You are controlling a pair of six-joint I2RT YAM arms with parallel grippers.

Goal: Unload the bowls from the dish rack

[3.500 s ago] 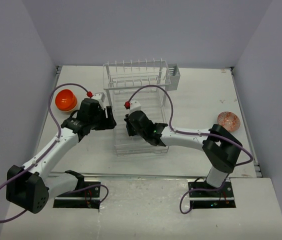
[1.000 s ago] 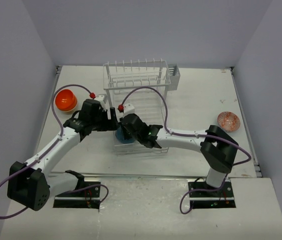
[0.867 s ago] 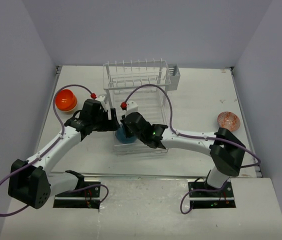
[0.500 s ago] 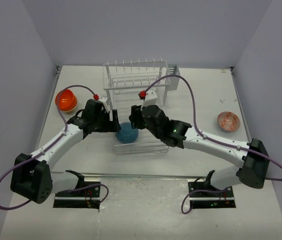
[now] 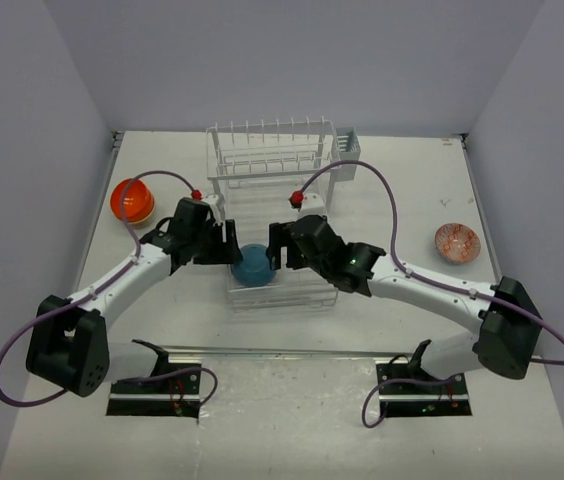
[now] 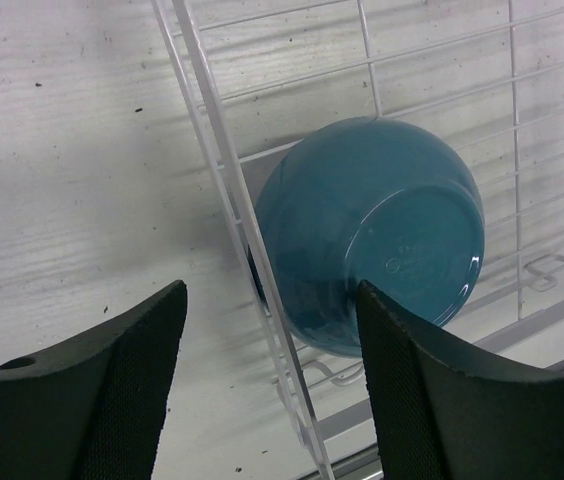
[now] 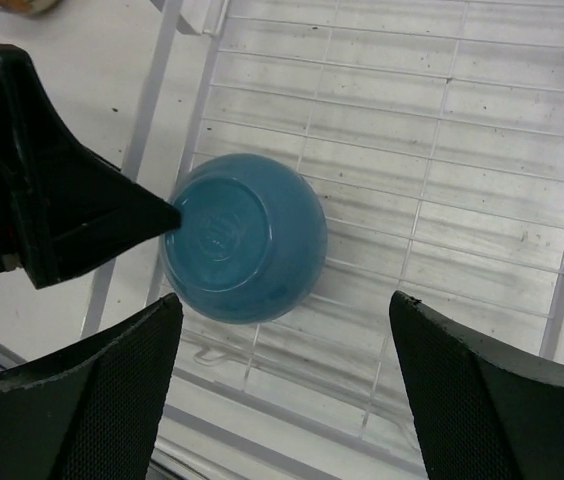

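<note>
The teal bowl [image 5: 254, 265] lies upside down on the rack's [image 5: 224, 160] flat tray, at its near left corner, leaning on the left rail [image 6: 221, 150]; an orange bowl [image 5: 131, 200] sits on the table [image 5: 392, 200] to the left and a patterned bowl [image 5: 457, 241] to the right, so unloading looks partly done. The left gripper [image 5: 230, 245] has its jaws apart and empty, one fingertip at the bowl's left side; the right gripper [image 5: 275, 250] hangs just right of the bowl, jaws wide, holding nothing. The step in hand seems to be the left arm taking this bowl; next it must get its fingers across the bowl without pinching the rail, close, lift clear and carry it left; the right arm should keep out of the way.
</note>
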